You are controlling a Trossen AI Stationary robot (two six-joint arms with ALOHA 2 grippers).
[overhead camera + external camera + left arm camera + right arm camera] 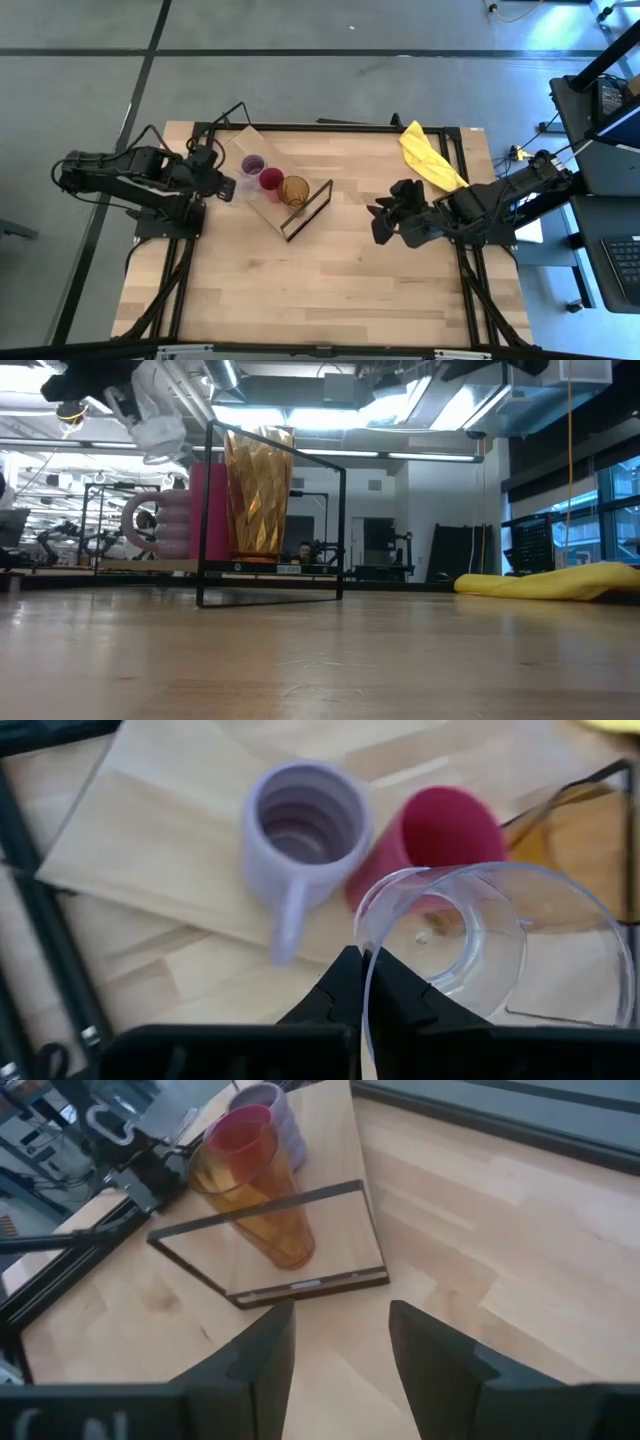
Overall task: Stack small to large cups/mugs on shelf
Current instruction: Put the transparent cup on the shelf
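Left claw (362,982), pinched shut on the rim of the clear glass (480,945), holds that vessel in the air at the board's outer end, just beside the purple mug (252,165); in the low view the glass hangs tilted above desk level. Right claw (340,1342), fingers partly open and holding nothing, waits over the desk (330,280) well apart from the shelf (245,140).

3 vessels stand upright, mouths up, in 1 row on the shelf: purple mug, then red cup (271,180), then amber tumbler (294,190), which is nearest the black wire frame (312,208). The row's long axis runs along the board's length, slanting across the desk. The mug's handle (288,920) points away from the row's line, toward the left arm's side. A yellow cloth (428,155) lies at the desk's far right edge.

Step in hand, as judged: carrying the smallest vessel to the small end of the row. The next move likely calls for levelling the glass, lowering it onto bare board beside the mug without nudging the handle, then releasing.
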